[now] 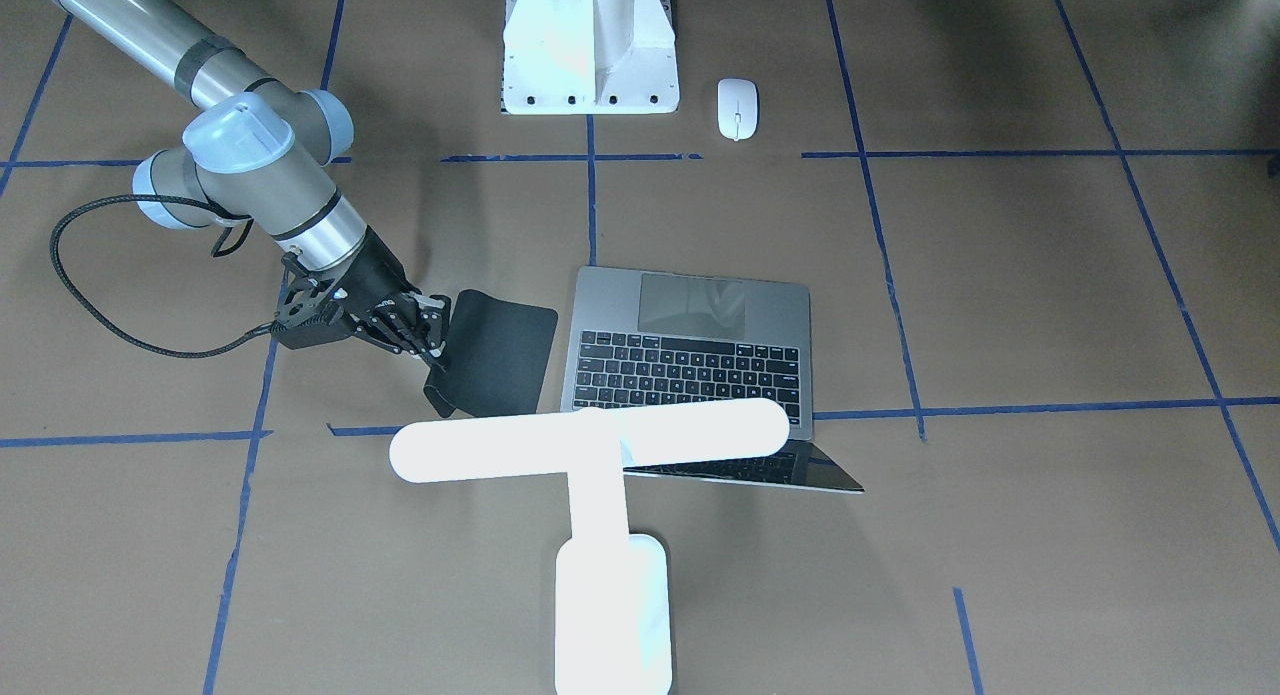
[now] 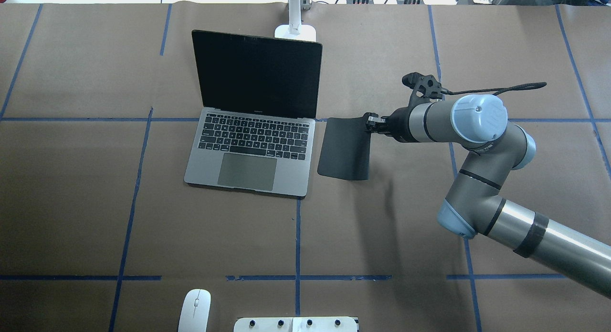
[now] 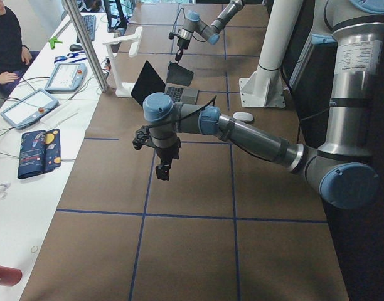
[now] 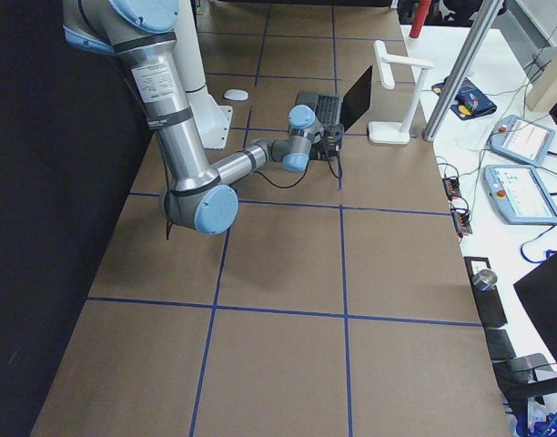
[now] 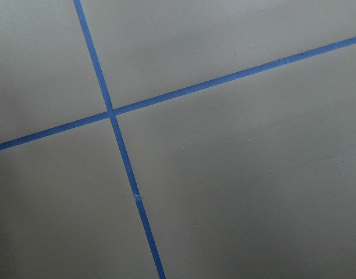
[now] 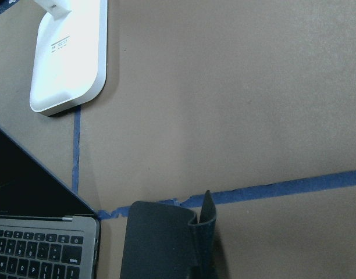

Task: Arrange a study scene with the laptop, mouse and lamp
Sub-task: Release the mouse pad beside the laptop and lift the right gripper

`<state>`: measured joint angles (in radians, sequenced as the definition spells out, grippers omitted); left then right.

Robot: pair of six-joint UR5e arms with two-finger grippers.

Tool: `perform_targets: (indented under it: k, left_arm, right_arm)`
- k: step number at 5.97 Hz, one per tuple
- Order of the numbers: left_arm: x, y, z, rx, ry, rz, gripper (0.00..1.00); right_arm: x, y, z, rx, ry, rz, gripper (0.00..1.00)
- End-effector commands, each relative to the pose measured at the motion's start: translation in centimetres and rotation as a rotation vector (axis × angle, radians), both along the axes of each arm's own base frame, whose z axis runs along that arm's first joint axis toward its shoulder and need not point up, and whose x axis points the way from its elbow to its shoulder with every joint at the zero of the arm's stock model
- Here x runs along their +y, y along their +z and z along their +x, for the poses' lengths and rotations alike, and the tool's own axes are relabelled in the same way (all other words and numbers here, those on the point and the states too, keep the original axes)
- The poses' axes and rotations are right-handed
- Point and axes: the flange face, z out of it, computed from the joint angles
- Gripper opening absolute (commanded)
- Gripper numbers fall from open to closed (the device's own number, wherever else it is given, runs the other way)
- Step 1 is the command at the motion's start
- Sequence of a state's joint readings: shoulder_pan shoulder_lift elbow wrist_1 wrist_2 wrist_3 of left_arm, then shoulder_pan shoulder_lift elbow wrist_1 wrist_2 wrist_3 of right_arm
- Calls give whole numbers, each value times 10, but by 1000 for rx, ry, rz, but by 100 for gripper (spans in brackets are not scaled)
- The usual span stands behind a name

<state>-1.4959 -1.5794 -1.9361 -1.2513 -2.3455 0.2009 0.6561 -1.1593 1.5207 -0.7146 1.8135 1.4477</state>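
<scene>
Jaws on the left gripper (image 3: 162, 170), high above the table and seen only from the side, could not be judged; those on the right gripper (image 2: 370, 123) pinched the raised right edge of the mouse pad (image 2: 344, 148). The mouse (image 2: 194, 310) lay at the robot-side edge of the table (image 2: 382, 227), the open laptop (image 2: 248, 150) mid-table, the lamp (image 2: 295, 30) at the far edge behind it. The pad likely needed lowering flat, square beside the laptop, before release.
</scene>
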Motion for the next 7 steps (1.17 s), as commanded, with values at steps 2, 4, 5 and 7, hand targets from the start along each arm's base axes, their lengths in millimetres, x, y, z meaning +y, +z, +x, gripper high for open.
perform_targets:
  k: [2,4,5,7]
  left_arm:
    - [4,-2,-2,0,-3,4,100]
    - [3,-4,-2,1,-3,8,100]
    - [2,-7,-1,1,-3,14,100]
    - [5,-40,1,11,4,88,100]
  right_arm:
    - [-4,-3,-6,60,-17,-53,100]
    - [-17,6,19,66,-75,-78,100]
    - [-29,9,34,113,-98,-107,100]
    - [-37,-5,66,318,-189,-86,100]
